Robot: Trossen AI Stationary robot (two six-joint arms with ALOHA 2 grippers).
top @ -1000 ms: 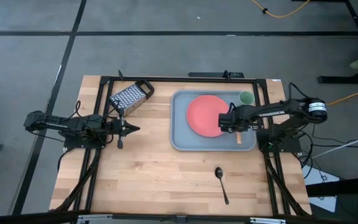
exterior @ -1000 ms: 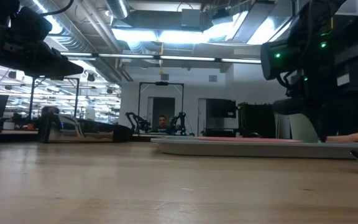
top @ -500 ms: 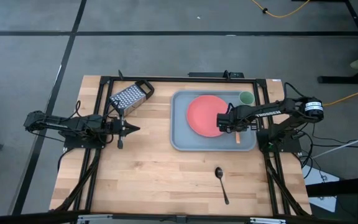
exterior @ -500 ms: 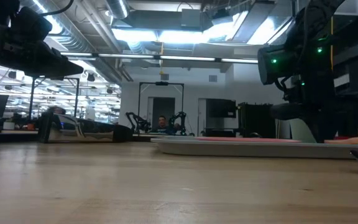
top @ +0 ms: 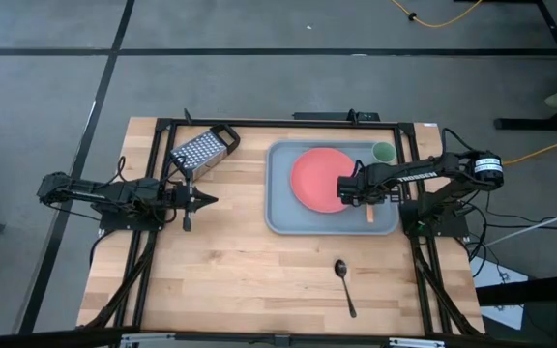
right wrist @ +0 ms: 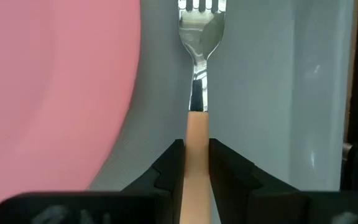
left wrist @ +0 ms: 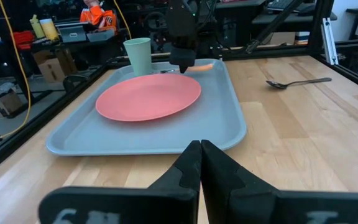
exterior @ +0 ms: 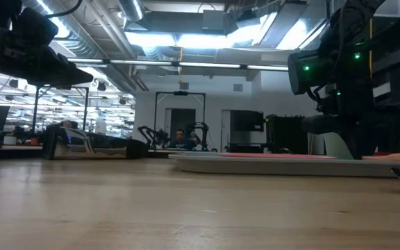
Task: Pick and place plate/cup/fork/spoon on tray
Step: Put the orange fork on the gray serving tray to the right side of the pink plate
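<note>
The step in hand is judged to be the placing of the fork [right wrist: 196,74] on the tray [top: 278,217]. In the right wrist view the orange-tan handle is seen pinched between the two fingers of the right gripper [right wrist: 196,163], with the silver tines pointing away over the grey-blue tray floor, just beside the edge of the plate [right wrist: 48,87]. From above, the right gripper [top: 354,189] is placed over the right part of the tray, at the plate's [top: 319,178] right edge, and the end of the fork's handle [top: 371,215] shows in front of it. The cup [top: 383,152] stands in the tray's far right corner. The spoon [top: 344,283] is left on the bare wood of the table [top: 230,280], well apart from the tray and nearer the front edge.

The left gripper [top: 201,200] is held waiting over the table's left half, its jaws pressed together, as the left wrist view shows [left wrist: 200,163]. A metal box grater [top: 201,150] lies near it and is no part of the task.

Whether the fork already rests on the tray floor cannot be told. The next move is judged to call for the jaws to be spread and the gripper lifted clear, after which the spoon is to be fetched
</note>
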